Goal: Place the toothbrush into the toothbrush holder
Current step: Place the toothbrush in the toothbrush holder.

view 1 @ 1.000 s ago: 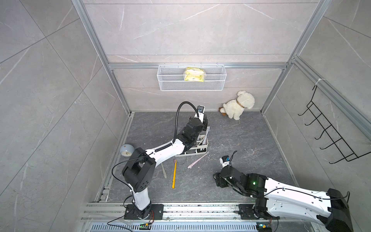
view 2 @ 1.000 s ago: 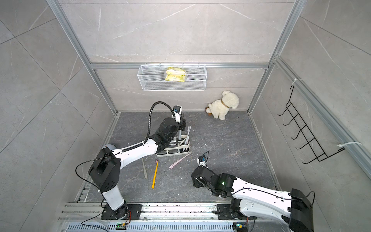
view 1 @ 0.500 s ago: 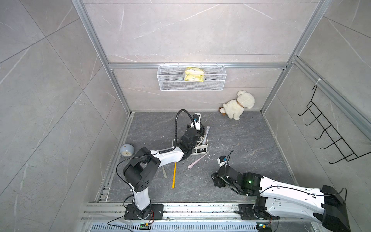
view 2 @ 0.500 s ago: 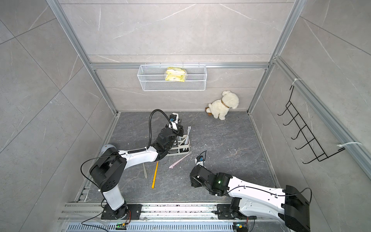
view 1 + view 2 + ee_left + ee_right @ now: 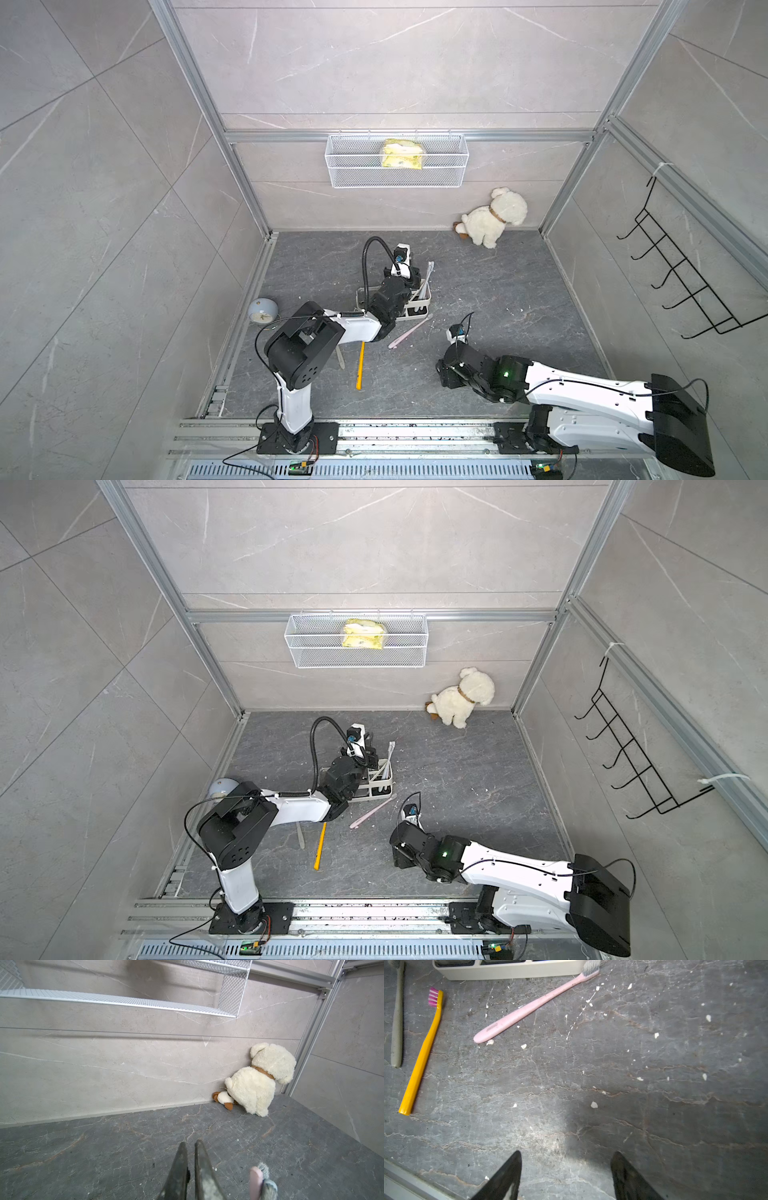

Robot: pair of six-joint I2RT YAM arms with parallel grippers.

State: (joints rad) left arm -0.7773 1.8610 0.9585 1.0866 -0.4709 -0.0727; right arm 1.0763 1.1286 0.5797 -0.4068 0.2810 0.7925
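While the left pincer (image 5: 191, 1144) is clenched on nothing, its fingers all but meeting, it sits over the holder (image 5: 415, 314), and the arm's wrist hides most of the caddy in both top views. Two pale brushes (image 5: 428, 277) stand tilted in the holder's end compartment, just beside that pincer; the left wrist view catches their bristled heads (image 5: 262, 1178) close to the fingers.

Three more brushes lie flat on the dark tabletop (image 5: 654, 1084). A pink toothbrush (image 5: 529, 1008) lies aslant in front of the holder (image 5: 508, 972), its grey bristles at the caddy's corner and its handle pointing away. A yellow toothbrush (image 5: 422, 1051) with magenta bristles lies further along, near the left arm's base, and a grey toothbrush (image 5: 397, 1022) lies just beside it, roughly parallel. White crumbs are scattered over the stone around them.

The right pincer (image 5: 566, 1153) is released, jaws spread wide and empty, low over bare tabletop and well apart from the pink toothbrush.

A plush dog (image 5: 255, 1084) slumps in the far corner against the wall. Above it a mesh basket (image 5: 357, 166) holds a yellow packet (image 5: 402, 153). A small clock (image 5: 262, 311) rests at the tabletop's edge.
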